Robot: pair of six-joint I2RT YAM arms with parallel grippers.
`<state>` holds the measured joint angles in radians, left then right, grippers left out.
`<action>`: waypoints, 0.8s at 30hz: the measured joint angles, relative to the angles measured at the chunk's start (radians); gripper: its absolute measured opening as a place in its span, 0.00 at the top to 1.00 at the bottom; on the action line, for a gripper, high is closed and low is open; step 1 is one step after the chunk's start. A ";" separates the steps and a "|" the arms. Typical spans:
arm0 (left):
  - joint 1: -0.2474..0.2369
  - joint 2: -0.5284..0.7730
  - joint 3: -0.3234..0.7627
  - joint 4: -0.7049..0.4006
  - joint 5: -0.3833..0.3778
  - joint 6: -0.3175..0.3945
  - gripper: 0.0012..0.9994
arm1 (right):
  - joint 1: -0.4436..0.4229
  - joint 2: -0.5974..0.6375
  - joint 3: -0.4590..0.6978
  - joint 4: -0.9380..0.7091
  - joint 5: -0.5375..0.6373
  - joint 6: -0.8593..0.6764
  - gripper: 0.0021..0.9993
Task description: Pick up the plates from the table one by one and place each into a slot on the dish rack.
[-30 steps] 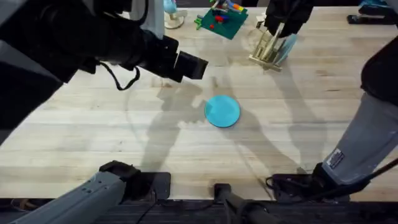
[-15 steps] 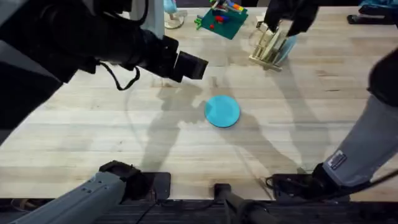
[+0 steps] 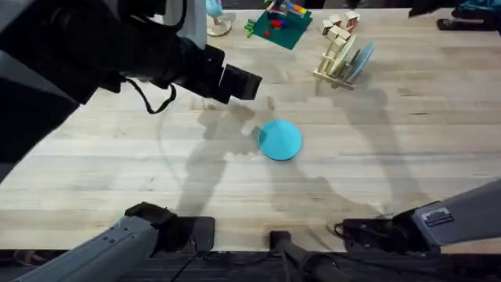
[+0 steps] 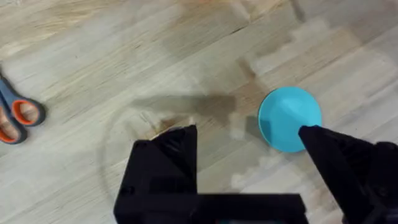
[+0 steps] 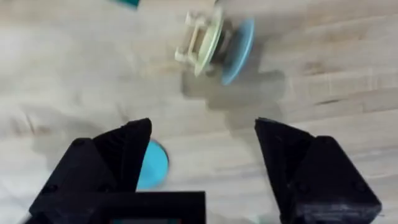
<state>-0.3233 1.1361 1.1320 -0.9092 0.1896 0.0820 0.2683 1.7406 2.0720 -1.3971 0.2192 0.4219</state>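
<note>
A bright turquoise round plate (image 3: 279, 139) lies flat at the centre of the pale plank table (image 3: 407, 141). At upper right, the small natural-wood dish rack (image 3: 337, 52) holds a cream plate (image 5: 211, 38). Both the left gripper (image 4: 249, 146) and right gripper (image 5: 202, 140) are spread wide, empty.

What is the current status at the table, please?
Both tools open, empty: left, right. Turquoise plate flat on table. Cream plate in dish rack.
</note>
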 joint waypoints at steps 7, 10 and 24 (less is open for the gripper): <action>0.000 0.000 0.000 0.000 0.000 0.000 0.01 | 0.042 -0.016 0.000 -0.128 -0.045 -0.101 0.00; 0.000 0.000 0.000 -0.004 0.000 0.000 0.01 | 0.048 -0.042 -0.002 -0.138 -0.052 -0.120 0.00; 0.000 0.000 0.000 -0.024 0.000 0.000 0.01 | 0.050 -0.493 -0.479 0.066 -0.119 -0.166 0.00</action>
<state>-0.3233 1.1359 1.1320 -0.9335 0.1894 0.0822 0.3180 1.2480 1.5925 -1.3306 0.0998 0.2554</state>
